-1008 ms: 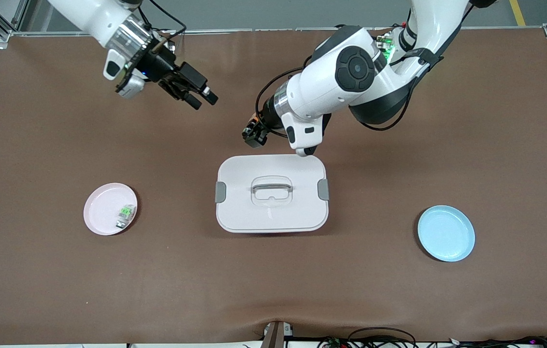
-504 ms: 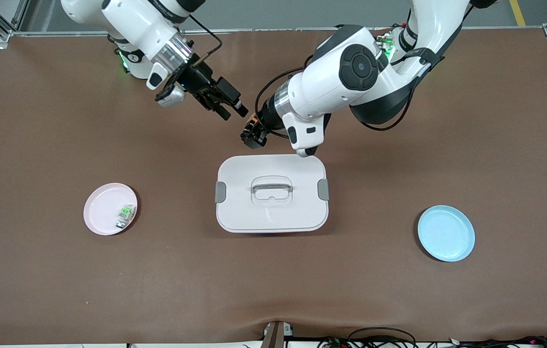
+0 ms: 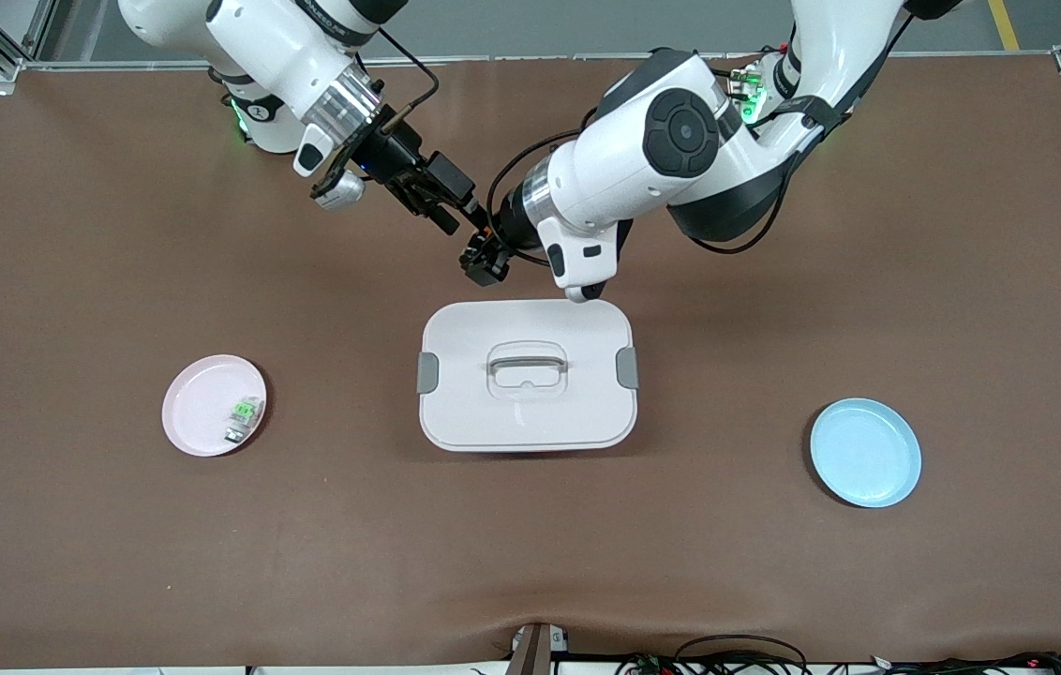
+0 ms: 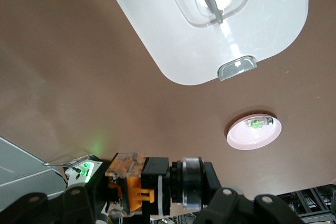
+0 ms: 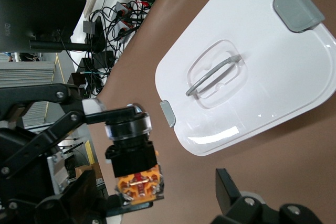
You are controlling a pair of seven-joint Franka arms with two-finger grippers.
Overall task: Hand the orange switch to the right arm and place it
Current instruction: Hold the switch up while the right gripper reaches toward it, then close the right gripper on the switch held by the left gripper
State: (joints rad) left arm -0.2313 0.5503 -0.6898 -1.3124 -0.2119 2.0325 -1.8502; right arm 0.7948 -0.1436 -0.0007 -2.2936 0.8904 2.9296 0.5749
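The orange switch [image 3: 487, 234] is a small black part with an orange end, held in the air over the table just past the white box. My left gripper [image 3: 484, 258] is shut on it. In the left wrist view the switch [image 4: 149, 184] lies across that gripper [image 4: 152, 200], with its silver ring at one end. My right gripper [image 3: 467, 217] is open, with its fingers on either side of the switch. In the right wrist view the switch [image 5: 134, 163] sits between the spread fingers [image 5: 231, 187] of that gripper [image 5: 157, 198], which do not touch it.
A white lidded box [image 3: 455, 412] with a handle stands mid-table and shows in both wrist views [image 4: 173, 51] [image 5: 294, 77]. A pink plate [image 3: 198, 403] holding a small green-and-silver part [image 3: 245, 415] lies toward the right arm's end. A blue plate [image 3: 865, 453] lies toward the left arm's end.
My right arm has swung in from its end of the table, bringing its open gripper down around the switch. My left gripper has shifted slightly toward it with the switch.
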